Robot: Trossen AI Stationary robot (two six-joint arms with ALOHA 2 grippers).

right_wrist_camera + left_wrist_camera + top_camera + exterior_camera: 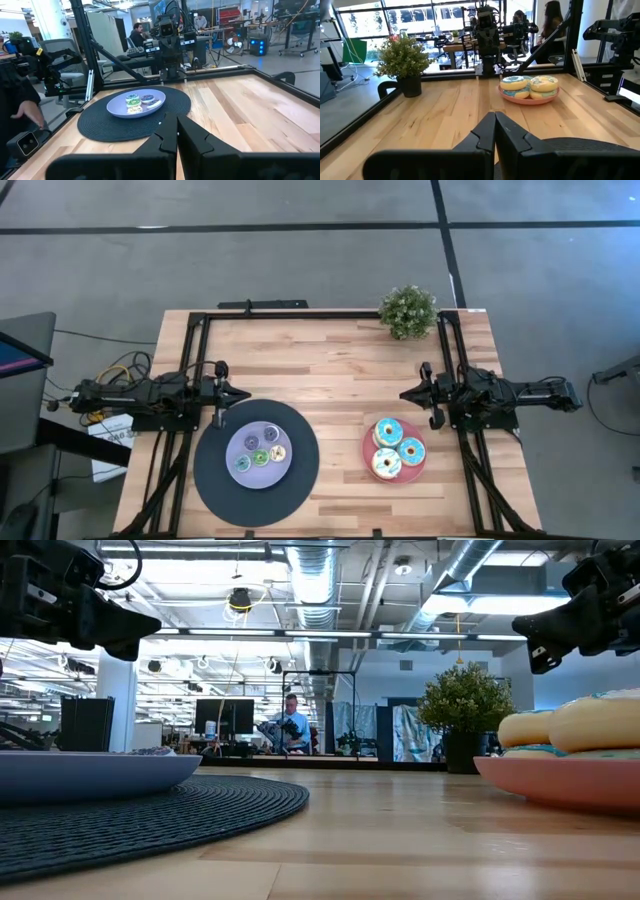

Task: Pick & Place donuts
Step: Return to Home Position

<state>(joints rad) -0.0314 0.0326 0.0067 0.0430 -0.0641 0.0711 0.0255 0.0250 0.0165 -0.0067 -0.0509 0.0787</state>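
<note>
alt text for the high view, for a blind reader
From above: a wooden table with stacked large donuts on a pink plate at right, small donuts on a lavender plate on a black mat at left. The left gripper and right gripper are shut and empty near the table's sides.

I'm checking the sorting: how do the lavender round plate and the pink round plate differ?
The lavender round plate sits on the big black woven disc; the pink round plate rests on the bare wooden table. The lavender plate holds several small donuts; the pink plate holds several large iced donuts. The lavender plate lies near the left gripper, the pink plate near the right gripper. Both are round and hold donuts.
</note>
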